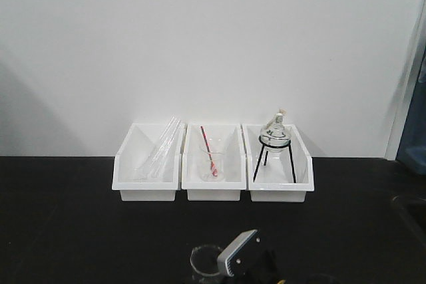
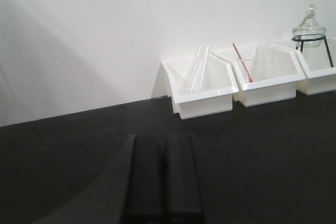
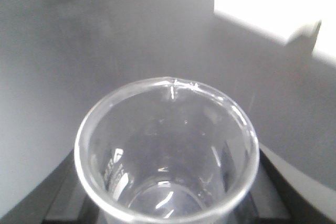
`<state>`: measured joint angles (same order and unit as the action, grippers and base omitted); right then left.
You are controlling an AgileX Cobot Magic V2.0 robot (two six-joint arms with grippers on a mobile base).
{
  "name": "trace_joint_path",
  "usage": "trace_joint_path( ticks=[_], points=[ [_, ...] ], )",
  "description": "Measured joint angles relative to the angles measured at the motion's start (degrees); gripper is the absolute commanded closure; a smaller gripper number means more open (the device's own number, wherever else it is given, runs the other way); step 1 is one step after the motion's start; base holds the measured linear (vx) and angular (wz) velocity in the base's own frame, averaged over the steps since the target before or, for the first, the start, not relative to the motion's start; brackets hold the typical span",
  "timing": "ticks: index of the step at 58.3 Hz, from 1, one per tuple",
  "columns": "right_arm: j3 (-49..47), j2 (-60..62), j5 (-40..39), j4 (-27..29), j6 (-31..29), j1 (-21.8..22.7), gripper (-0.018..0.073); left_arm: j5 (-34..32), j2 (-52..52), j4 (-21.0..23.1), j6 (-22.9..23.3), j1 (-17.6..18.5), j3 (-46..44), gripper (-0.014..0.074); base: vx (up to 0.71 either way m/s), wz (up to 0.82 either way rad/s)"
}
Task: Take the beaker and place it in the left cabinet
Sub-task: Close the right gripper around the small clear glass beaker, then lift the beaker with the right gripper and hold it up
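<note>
- Your right fingers (image 3: pixel 60 198) are closed on the beaker (image 3: pixel 167 145). A dark pad sits against the glass wall on each side, and the open mouth faces up at the wrist camera.
- Gripping the wall below the rolled rim makes sense, because the rim is a lip that would catch on the pads if the glass slid down.
- In the front view the beaker (image 1: pixel 205 261) is at the near edge of the black desk (image 1: pixel 80 217), well apart from the three white bins (image 1: pixel 213 164) along the wall. I cannot tell whether its base is off the desk.
- It is upright with the small spout on the far side, so nothing would tip out while you carry it.
- Your left fingers (image 2: pixel 149 182) are pressed together with nothing between them. They are held up over bare desk on the left, clear of the right arm's working space.
- Don't confuse the target with the smaller beaker holding a red rod (image 1: pixel 211 161) in the middle bin, or the flask on the black tripod (image 1: pixel 275 141) in the right one.
- The left cabinet shows in none of the views, so I judge the carry is ahead of you. Expect a carry with smooth, slippery glass in the grip.
</note>
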<state>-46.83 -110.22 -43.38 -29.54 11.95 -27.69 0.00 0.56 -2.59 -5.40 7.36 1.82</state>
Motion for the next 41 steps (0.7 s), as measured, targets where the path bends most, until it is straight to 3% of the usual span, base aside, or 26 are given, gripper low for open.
trace_joint_path(
  ticks=[18,41],
  points=[
    [0.0,17.49,13.89,0.0,7.96,0.0,0.0566,0.0,0.0,0.0,0.0,0.0,0.0,0.0595,0.0,0.0],
    [0.06,30.75,26.66,0.16,8.75,0.0,0.0562,0.0,0.0,0.0,0.0,0.0,0.0,0.0595,0.0,0.0]
  ],
)
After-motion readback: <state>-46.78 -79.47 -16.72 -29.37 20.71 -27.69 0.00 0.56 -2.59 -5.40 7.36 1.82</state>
